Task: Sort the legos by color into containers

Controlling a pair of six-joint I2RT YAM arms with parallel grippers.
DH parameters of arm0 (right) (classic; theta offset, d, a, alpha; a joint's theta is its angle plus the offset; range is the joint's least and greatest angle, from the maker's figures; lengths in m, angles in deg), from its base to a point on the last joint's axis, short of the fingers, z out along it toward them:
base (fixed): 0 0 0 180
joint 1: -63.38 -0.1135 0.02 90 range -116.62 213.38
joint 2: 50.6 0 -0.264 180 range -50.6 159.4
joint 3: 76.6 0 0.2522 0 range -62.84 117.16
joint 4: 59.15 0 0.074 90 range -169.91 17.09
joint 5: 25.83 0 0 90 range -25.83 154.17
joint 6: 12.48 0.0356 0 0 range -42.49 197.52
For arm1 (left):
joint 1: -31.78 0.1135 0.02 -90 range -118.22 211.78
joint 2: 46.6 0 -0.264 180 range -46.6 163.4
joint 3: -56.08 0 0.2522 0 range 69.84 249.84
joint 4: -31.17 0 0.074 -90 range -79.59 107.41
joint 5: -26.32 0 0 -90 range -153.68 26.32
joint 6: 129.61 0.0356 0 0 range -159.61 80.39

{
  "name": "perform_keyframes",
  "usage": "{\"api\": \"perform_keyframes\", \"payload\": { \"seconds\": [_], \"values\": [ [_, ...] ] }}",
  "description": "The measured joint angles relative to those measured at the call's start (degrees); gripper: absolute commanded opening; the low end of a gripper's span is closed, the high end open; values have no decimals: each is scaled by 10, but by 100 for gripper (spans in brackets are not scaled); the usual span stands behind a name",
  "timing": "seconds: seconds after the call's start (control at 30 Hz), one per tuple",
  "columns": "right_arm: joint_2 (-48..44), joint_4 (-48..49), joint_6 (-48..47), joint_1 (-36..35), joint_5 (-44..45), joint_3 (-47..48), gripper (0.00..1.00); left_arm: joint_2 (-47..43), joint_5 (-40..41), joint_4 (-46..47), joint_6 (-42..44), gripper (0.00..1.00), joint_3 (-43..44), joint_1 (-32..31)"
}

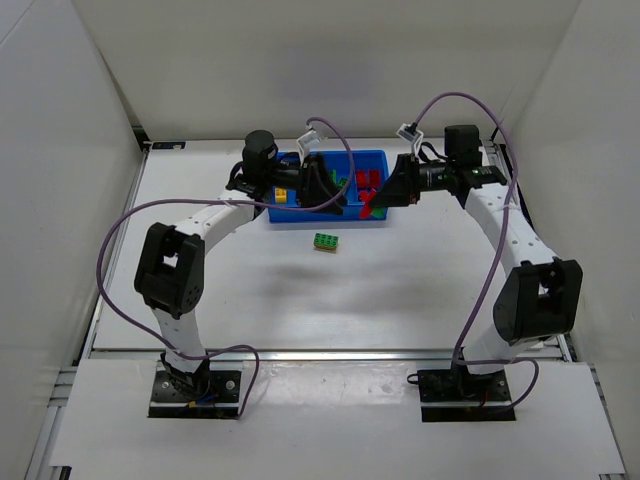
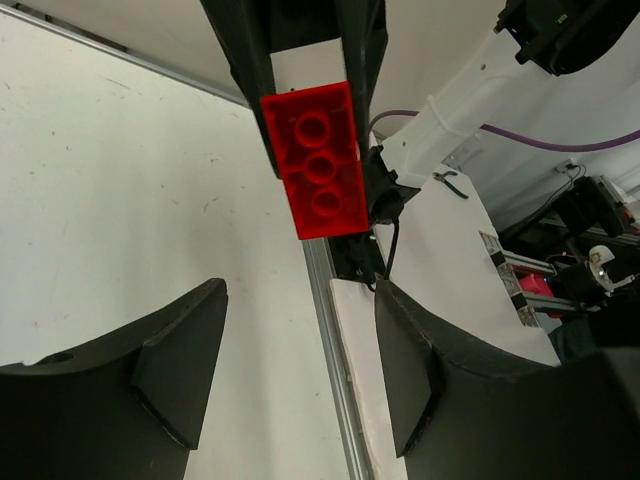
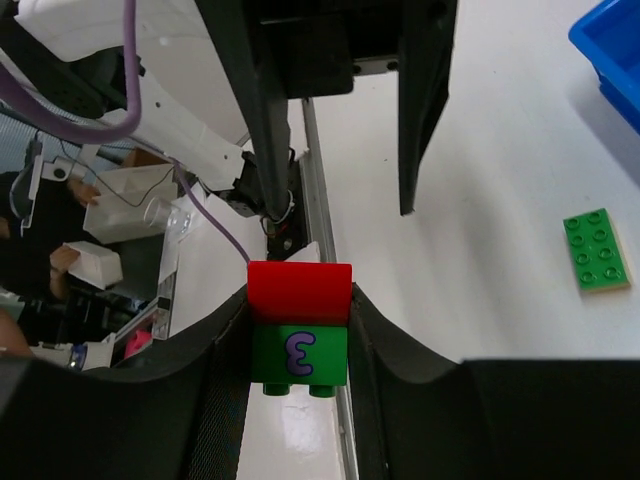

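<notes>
The left fingers (image 2: pixel 185 370), curved and matte black, stand apart and empty at the shallow blue tray (image 1: pixel 378 160), whose compartments and bricks the arms largely hide from above. A studded green plate (image 1: pixel 325 242) lies flat on the open white bench (image 1: pixel 400 285) just before the tray, well clear of the bench edges. The right fingers (image 3: pixel 225 390) clamp a glossy red brick (image 3: pixel 300 290) stacked on a green brick (image 3: pixel 300 352) marked 3, by the tray's near right edge.

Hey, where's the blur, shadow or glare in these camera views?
Top view: even light, faint soft shadow on the table. Left wrist view: red lego sharp, left gripper dark. Right wrist view: right gripper dark, room beyond the table blurred.
</notes>
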Motion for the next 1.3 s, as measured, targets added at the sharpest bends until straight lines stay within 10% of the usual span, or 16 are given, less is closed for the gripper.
{"api": "perform_keyframes", "payload": {
  "seconds": [1.0, 1.3],
  "values": [
    [67, -2, -23, -63, 2, 64, 2, 0, -5, 0, -15, 73, -6, -19],
    [69, -6, -28, -81, 10, 64, 2, 0, -7, -1, -21, 44, 3, -20]
  ]
}}
